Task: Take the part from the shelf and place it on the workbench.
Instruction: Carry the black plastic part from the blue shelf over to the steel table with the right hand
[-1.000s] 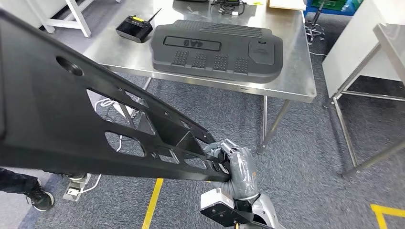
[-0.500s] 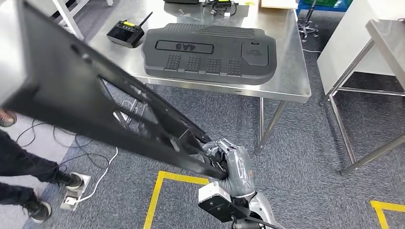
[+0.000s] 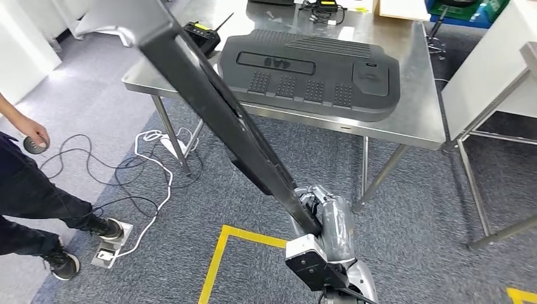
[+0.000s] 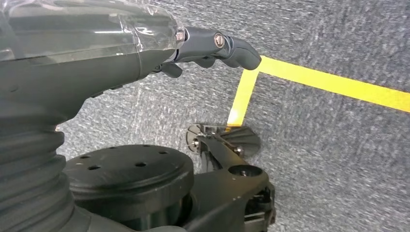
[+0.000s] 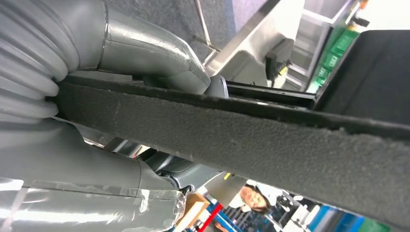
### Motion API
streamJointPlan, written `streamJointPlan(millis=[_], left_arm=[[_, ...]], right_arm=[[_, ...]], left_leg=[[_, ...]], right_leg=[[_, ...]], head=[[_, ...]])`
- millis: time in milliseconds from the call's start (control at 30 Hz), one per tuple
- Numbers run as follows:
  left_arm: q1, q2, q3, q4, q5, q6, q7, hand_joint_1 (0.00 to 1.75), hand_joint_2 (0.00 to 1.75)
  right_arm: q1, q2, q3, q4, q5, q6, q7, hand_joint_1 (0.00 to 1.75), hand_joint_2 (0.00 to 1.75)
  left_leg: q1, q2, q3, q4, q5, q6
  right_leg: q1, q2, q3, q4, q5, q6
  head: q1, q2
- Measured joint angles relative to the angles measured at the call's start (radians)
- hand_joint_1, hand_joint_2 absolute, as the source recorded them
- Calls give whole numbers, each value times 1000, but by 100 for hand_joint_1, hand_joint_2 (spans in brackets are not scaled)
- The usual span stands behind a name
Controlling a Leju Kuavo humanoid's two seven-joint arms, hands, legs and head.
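The part is a long black panel (image 3: 209,101) with cut-outs, seen edge-on in the head view and slanting from the top left down to my right hand (image 3: 326,218). That hand grips the panel's lower end above the carpet, in front of the workbench. In the right wrist view the panel's rough black edge (image 5: 241,140) runs between the grey thumb and fingers of my right hand (image 5: 145,48). My left hand (image 4: 212,46) hangs over the carpet with nothing in it. The workbench (image 3: 418,120) is a steel table just ahead.
A large grey moulded cover (image 3: 310,63) and a black remote (image 3: 202,31) lie on the workbench. A person (image 3: 25,190) stands at the left. Cables (image 3: 152,164) and a floor socket lie below the table's left end. Another steel frame (image 3: 494,126) stands at the right.
The panel has turned from broad-side to edge-on, its far end swinging up, still held in my right hand. The camera has shifted, bringing the person and more floor into view.
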Motion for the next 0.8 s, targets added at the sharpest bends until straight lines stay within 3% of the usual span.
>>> streamJointPlan(millis=[33,100,200,267,333,367,400,433,500,567,700,733,800], left_arm=[[-1,0,0,0,1,0,0,0,175],[-3,-1,0,0,3,-2,1,0,175],[-5,0,-1,0,7,-4,2,0,175],[-5,0,-3,0,8,-4,2,0,175],[-4,0,-6,0,9,-4,2,0,175],[-2,0,-7,0,10,-4,2,0,175],[-1,0,-7,0,10,-4,2,0,175],[-1,1,-8,0,11,-4,3,0,175],[-2,2,-10,0,12,-4,3,0,175],[-4,2,-14,0,14,-5,3,0,175],[-3,2,-17,0,17,-5,6,0,175],[-4,2,-18,0,17,-5,6,0,175],[-5,2,-19,0,15,-5,9,0,175]], right_arm=[[0,2,-3,0,6,0,0,175,175],[4,8,-10,0,14,0,-1,175,175],[8,22,-21,0,4,-1,-15,175,175],[9,33,-25,0,-17,-2,-27,175,175],[13,39,-29,0,-32,-3,-35,175,175],[15,40,-31,0,-34,-3,-36,175,175],[17,42,-34,0,-32,-3,-37,175,175],[19,45,-36,0,-28,-3,-36,175,175],[22,51,-43,0,-21,-3,-33,175,175],[23,56,-51,0,-19,-4,-29,175,175],[23,63,-67,0,-24,-5,-16,175,175],[23,65,-74,0,-26,-5,-14,175,175],[24,69,-88,0,-30,-5,-11,175,175]], left_leg=[[-1,-1,1,0,-2,-4],[-1,-1,2,-3,-3,-13],[-1,0,7,7,-16,-31],[2,1,-28,90,-61,-42],[7,2,-97,218,-114,-52],[9,2,-122,258,-121,-55],[11,2,-130,263,-108,-58],[13,2,-119,230,-77,-59],[17,3,-63,101,-3,-61],[18,3,-26,13,24,-52],[14,3,-19,-7,17,-21],[15,3,-17,-9,17,-14],[14,4,-14,-11,15,-5]], right_leg=[[4,1,17,-42,13,-4],[10,3,24,-65,12,-6],[1,3,38,-84,18,-12],[-6,-1,49,-94,19,-16],[-7,-4,51,-94,16,-19],[-7,-5,53,-94,14,-18],[-8,-5,55,-94,11,-17],[-9,-5,59,-93,8,-14],[-10,-4,69,-90,-2,-5],[-7,-2,73,-86,-11,7],[-10,-1,74,-78,-26,25],[-11,-1,63,-50,-44,29],[-11,-1,4,69,-100,33]], head=[[0,0],[-3,0],[-6,0],[-20,0],[-35,0],[-38,0],[-40,0],[-42,0],[-48,0],[-54,0],[-47,0],[-43,0],[-30,0]])
